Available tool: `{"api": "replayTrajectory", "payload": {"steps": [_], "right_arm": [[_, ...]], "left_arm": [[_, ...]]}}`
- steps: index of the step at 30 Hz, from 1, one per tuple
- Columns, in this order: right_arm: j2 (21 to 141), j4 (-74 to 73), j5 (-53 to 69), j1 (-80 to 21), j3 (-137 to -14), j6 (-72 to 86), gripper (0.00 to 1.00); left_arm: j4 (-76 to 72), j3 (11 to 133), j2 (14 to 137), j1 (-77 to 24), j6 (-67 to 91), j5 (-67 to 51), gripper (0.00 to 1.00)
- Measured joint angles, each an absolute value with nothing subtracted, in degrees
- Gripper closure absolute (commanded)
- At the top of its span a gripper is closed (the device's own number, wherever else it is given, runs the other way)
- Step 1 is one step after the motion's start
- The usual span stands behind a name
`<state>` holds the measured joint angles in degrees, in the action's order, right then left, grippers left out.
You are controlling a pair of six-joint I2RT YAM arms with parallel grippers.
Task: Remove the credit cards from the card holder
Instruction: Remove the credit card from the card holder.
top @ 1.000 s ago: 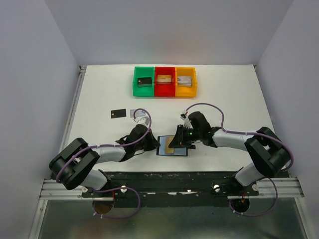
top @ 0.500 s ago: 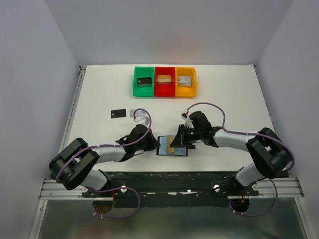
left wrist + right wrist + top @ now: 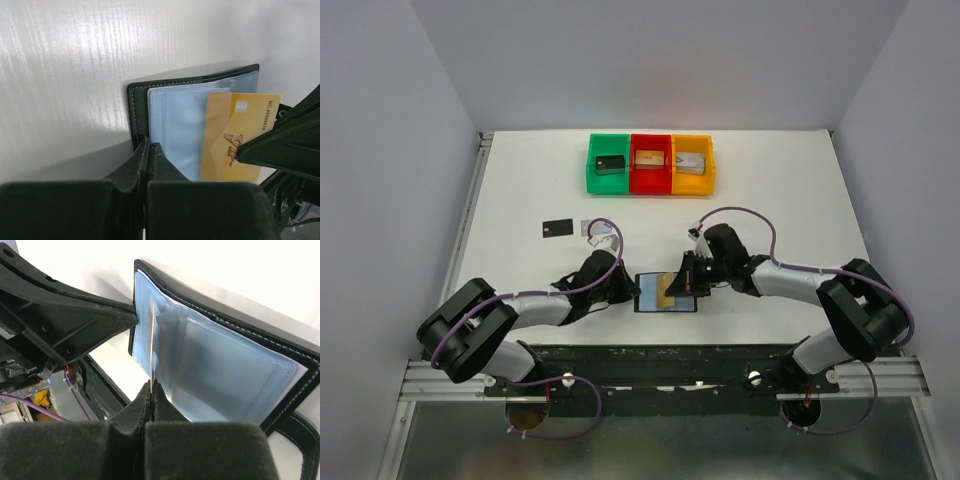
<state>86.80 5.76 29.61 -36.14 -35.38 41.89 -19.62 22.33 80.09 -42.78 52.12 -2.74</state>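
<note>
While the right gripper (image 3: 151, 385) clamps the half-out gold card (image 3: 240, 135) at the wallet's (image 3: 175, 120) three o'clock, that thin edge could slip, or tug the wallet from the left gripper (image 3: 149, 148) clamped at nine.

Matt grained leather on the card holder (image 3: 136, 110); glossy clear plastic sleeves (image 3: 175, 130); smooth tan-gold card (image 3: 240, 135); ribbed white table (image 3: 75, 60).

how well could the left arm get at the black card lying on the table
Probably not yet: the left gripper is shut on the card holder's edge. Otherwise only bare table lies between it and the black card.
</note>
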Motion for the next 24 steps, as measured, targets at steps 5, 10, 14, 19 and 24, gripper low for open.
{"api": "replayTrajectory", "payload": {"steps": [5, 10, 14, 19, 24], "right_arm": [[84.9, 3.7, 29.6, -35.1, -34.9, 41.5, 1.0], [82.1, 0.4, 29.1, -34.1, -34.4, 40.3, 1.0], [77.9, -3.7, 28.0, -33.7, -34.3, 38.9, 1.0], [72.5, -9.4, 26.7, -33.6, -34.7, 37.0, 1.0], [66.0, -17.5, 24.2, -33.6, -38.9, 32.9, 1.0]], "left_arm": [[-19.6, 21.9, 79.5, -42.8, 52.1, -2.6, 1.0], [-18.8, 21.5, 78.6, -42.8, 52.0, -2.6, 1.0], [-15.8, 21.6, 76.8, -42.8, 51.1, -2.4, 0.92], [-8.0, 24.2, 73.4, -42.8, 48.7, -2.2, 0.36], [-1.6, 31.2, 66.7, -42.8, 46.7, -2.2, 0.18]]}}
